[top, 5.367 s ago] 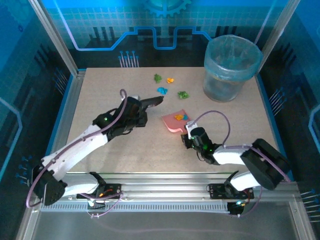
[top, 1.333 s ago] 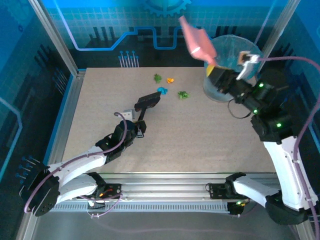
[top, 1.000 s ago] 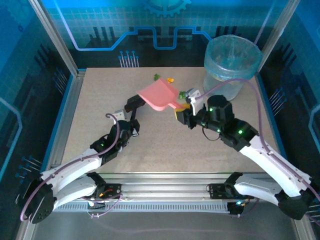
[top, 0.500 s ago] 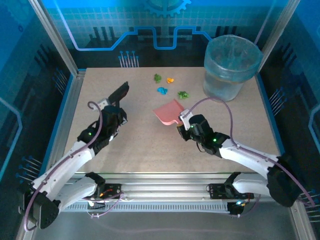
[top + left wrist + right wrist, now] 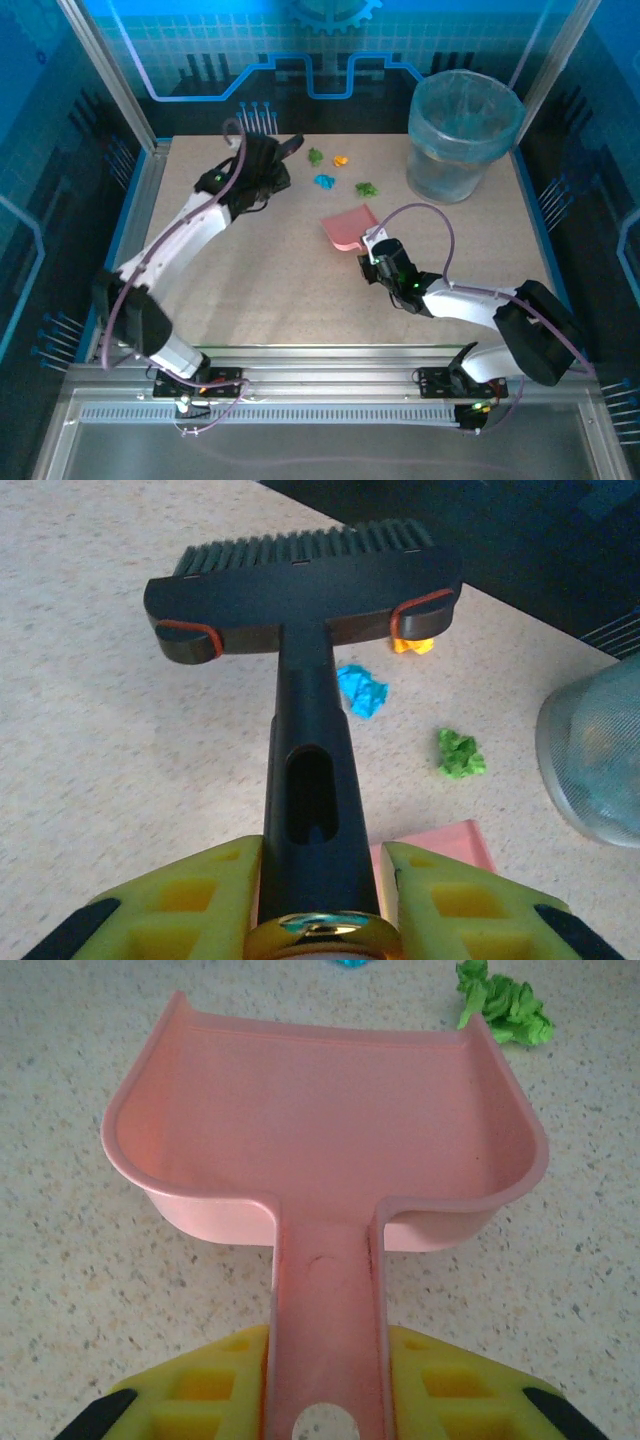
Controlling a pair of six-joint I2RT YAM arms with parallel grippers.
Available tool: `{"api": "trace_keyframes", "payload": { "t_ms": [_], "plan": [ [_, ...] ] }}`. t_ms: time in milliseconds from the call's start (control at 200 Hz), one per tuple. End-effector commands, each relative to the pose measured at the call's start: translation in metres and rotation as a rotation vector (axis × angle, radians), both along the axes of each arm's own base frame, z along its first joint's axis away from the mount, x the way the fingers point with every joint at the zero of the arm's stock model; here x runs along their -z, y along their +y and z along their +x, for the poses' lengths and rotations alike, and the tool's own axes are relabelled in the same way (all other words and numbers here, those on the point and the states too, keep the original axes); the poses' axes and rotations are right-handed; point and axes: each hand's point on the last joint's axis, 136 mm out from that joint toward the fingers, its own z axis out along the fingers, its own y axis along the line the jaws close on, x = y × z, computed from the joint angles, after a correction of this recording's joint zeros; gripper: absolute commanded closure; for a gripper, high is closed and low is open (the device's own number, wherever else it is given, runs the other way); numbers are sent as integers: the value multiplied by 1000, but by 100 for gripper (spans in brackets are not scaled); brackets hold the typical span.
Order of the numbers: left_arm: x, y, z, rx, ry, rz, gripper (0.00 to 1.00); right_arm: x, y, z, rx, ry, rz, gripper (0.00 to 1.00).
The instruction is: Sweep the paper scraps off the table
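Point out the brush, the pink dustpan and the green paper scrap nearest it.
brush [image 5: 300,592]: left wrist view, middle of its black head.
pink dustpan [image 5: 320,1130]: right wrist view, floor of the pan.
green paper scrap [image 5: 366,188]: top external view, middle of the crumple.

Smooth plastic dustpan [image 5: 320,1130] (speckled matt table [image 5: 60,1290])

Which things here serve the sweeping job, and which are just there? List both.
Job: paper scraps, brush, pink dustpan, translucent bin, table.
Just there: metal frame, blue back panel.
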Motion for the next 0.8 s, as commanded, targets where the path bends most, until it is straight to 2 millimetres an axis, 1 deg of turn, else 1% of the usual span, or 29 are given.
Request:
{"api": "trace_keyframes", "payload": {
  "t_ms": [0, 85, 125, 270, 305, 340, 435, 485, 535, 610, 795],
  "plan": [
    [7, -12, 17, 86, 75, 60, 100, -22, 7, 14, 30, -75, 90, 100],
    [16, -20, 38, 104, 103, 90, 100, -20, 16, 13, 3, -55, 104, 100],
    [16, -25, 48, 116, 103, 97, 100, -20, 18, 13, -2, -50, 104, 100],
    [21, -50, 82, 202, 97, 104, 100, -18, 21, 12, -8, -45, 100, 100],
    [24, -55, 88, 224, 99, 108, 100, -17, 22, 12, -6, -41, 99, 100],
    [23, -60, 94, 244, 90, 110, 100, -15, 22, 12, -7, -33, 96, 100],
    [31, -71, 109, 282, 86, 113, 100, -12, 23, 13, -7, -21, 87, 100],
    [34, -73, 115, 286, 81, 119, 100, -9, 25, 12, -13, -14, 87, 100],
    [42, -73, 121, 286, 87, 135, 100, -8, 27, 13, -22, -10, 89, 100],
    [49, -74, 126, 284, 91, 147, 100, -4, 31, 13, -36, 1, 82, 100],
    [59, -75, 128, 293, 103, 152, 100, 6, 39, 15, -52, 38, 57, 100]
  ]
}}
